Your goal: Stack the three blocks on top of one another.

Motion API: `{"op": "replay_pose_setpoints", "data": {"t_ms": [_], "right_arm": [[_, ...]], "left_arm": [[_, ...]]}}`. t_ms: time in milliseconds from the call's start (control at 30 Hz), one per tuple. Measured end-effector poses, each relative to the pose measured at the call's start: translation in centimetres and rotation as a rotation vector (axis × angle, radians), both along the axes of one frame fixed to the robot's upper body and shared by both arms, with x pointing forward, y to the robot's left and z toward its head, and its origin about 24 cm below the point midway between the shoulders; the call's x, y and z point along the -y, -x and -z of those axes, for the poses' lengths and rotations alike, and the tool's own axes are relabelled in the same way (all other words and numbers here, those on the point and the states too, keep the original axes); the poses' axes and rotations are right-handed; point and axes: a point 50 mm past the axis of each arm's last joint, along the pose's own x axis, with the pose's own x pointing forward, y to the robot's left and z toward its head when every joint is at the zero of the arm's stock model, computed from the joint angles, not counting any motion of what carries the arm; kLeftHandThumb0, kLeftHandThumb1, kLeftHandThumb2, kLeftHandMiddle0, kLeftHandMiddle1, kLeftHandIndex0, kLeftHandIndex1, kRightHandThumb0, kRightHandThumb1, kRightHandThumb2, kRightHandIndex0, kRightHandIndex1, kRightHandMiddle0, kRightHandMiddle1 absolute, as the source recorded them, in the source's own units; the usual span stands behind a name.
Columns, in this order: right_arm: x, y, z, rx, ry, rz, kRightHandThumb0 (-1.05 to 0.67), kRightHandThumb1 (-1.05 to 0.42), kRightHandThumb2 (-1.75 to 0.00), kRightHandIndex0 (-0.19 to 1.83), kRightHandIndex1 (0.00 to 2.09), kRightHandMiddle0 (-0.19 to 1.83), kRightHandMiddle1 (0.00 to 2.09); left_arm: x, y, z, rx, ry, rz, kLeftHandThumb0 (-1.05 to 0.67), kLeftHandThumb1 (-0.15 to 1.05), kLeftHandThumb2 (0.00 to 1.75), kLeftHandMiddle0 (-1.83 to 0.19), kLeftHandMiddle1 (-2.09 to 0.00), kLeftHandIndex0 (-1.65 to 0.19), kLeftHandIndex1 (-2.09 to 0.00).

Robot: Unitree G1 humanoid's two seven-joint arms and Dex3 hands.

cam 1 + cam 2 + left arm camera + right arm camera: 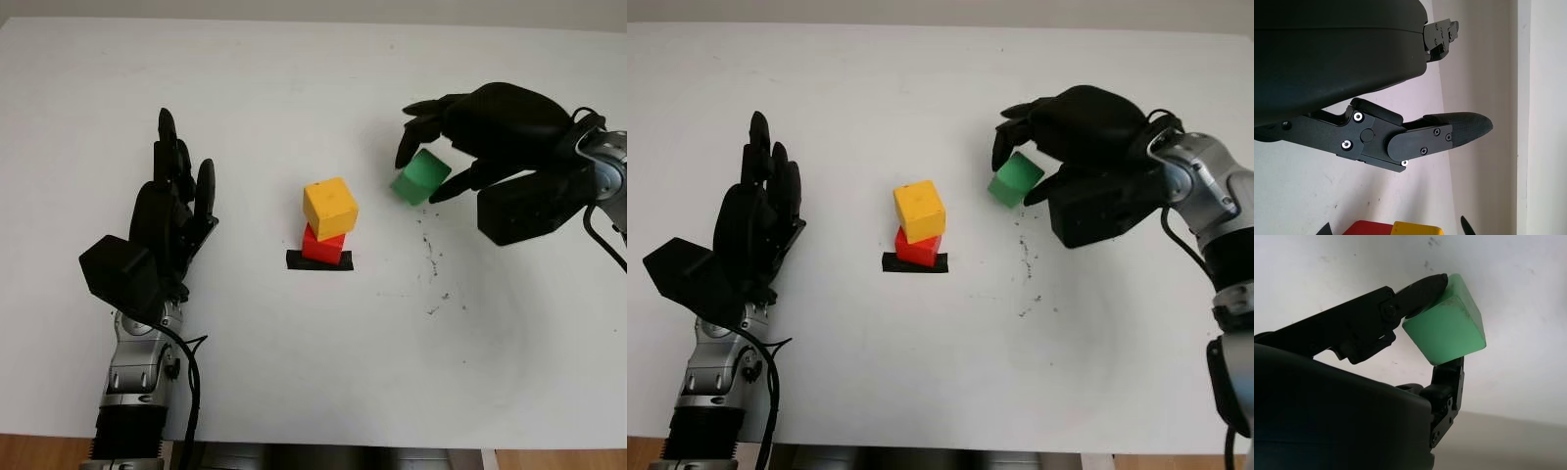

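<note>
Right hand (431,157) grips green block (421,176) beside yellow block (330,208) on red block (322,245).

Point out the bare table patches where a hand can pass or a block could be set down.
Bare white tabletop runs along the near edge in front of the black tape strip, and across the far edge. Another gap lies between the open left hand and the yellow cube on the red cube. It is crowded right of that stack, where the right hand holds the green cube.

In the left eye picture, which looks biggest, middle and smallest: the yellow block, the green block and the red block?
1. Yellow block, which looks biggest.
2. Green block, close to the yellow one. It is lifted in the right robot hand, partly covered by fingers, so the ranking is unsure.
3. Red block, which looks smallest because the yellow block hides its top.
</note>
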Motion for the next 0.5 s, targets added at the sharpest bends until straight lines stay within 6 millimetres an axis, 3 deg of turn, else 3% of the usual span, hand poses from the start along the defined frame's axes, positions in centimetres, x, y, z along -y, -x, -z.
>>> {"op": "replay_pose_setpoints", "data": {"t_ms": [133, 500], "right_arm": [[0.1, 0.0, -0.5, -0.06, -0.171, 0.028, -0.4, -0.98, -0.06, 0.28, 0.04, 0.32, 1.45], [0.3, 1.3, -2.1, -0.176, -0.484, 0.053, -0.38, -0.99, -0.06, 0.29, 0.05, 0.25, 1.63]], "left_arm": [[0.0, 0.0, 0.0, 0.0, -0.001, 0.001, -0.73, 1.05, 0.59, 0.19, 0.0, 0.19, 0.0], [0.0, 0.0, 0.1, -0.008, -0.002, 0.002, -0.72, 1.05, 0.58, 0.19, -0.01, 0.19, 0.0]]}}
